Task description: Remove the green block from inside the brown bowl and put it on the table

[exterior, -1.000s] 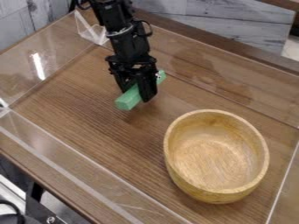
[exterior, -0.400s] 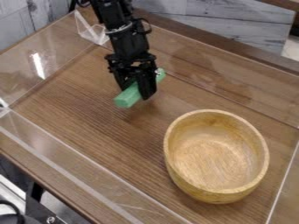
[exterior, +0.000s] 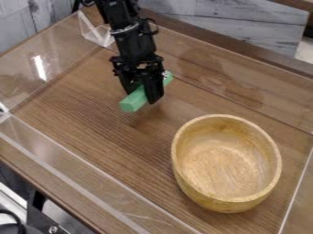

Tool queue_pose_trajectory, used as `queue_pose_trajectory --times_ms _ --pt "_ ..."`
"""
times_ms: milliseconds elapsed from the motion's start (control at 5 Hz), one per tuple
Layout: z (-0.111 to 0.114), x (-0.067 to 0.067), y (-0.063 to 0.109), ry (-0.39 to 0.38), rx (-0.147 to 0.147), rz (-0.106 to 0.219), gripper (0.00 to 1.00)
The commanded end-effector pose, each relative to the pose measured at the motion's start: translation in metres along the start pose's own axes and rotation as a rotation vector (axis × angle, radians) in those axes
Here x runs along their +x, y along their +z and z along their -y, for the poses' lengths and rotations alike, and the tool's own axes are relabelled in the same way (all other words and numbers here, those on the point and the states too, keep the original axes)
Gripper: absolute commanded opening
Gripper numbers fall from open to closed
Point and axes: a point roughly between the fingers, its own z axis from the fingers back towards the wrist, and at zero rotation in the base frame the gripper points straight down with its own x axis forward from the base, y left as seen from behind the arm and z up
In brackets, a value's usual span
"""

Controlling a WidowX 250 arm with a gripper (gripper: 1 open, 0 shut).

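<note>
My black gripper [exterior: 142, 92] points steeply down over the left-middle of the table [exterior: 86, 137], shut on the green block [exterior: 137, 101]. The bright-green block sticks out below and to both sides of the fingers, tilted, its lower end at or just above the tabletop; contact with the wood cannot be told. The brown bowl [exterior: 226, 163], round and light tan, stands to the lower right, well apart from the gripper, with nothing inside it.
Low clear acrylic walls [exterior: 49, 55] run along the table's edges. A pale streaky panelled wall [exterior: 244, 23] lies behind. The arm [exterior: 116, 18] reaches in from the top left.
</note>
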Motion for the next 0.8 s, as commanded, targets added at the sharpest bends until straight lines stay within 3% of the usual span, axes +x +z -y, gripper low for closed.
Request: queue_pose_trajectory --times_ms 0,600 --pt "-0.0035 0.0081 0.0166 -0.004 0.021 0.044 0.00" --pt "-0.0055 0.0098 0.0194 0.008 0.012 0.028 0.00"
